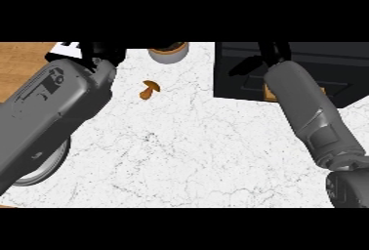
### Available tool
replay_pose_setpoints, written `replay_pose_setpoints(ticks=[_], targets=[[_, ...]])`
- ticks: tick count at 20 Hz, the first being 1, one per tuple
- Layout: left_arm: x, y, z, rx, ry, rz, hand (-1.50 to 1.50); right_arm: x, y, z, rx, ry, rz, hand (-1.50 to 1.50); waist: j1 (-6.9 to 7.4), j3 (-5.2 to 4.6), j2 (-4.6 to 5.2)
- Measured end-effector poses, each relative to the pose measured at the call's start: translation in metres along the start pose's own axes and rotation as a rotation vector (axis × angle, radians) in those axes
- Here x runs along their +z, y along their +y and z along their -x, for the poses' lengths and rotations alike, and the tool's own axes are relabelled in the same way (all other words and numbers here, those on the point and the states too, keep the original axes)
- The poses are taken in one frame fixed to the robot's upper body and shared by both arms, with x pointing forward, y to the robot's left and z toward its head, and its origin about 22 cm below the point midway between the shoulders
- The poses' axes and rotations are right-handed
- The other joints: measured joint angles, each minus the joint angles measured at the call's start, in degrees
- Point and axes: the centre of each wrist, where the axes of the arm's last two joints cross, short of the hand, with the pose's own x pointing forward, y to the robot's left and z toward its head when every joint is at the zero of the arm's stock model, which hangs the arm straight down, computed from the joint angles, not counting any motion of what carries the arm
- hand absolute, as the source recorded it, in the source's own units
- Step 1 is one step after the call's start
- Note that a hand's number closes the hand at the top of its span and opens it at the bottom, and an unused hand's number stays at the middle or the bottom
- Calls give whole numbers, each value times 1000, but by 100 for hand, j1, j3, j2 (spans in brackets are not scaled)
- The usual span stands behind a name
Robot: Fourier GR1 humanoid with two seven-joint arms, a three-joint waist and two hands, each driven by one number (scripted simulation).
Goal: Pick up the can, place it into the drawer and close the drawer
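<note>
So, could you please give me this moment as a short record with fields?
surface: white marble counter, wood strip at far left
drawer: dark drawer at upper right
right arm: grey right forearm reaches over the drawer; right hand mostly out of view
left arm: left forearm along left side; left hand at top edge
can: not identifiable
other: small brown mushroom; round container at top; plate under left forearm

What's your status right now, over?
Left hand at top left, right hand over black drawer. Can not clearly visible. Mushroom on counter between arms, away from drawer.
</note>
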Motion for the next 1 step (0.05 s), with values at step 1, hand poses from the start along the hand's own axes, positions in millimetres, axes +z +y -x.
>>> replay_pose_setpoints(ticks=[1], targets=[[1,-1,1,1,-3,-4,-150,-2,-1,-2,-45,3,8,-150,-12,-4,-10]])
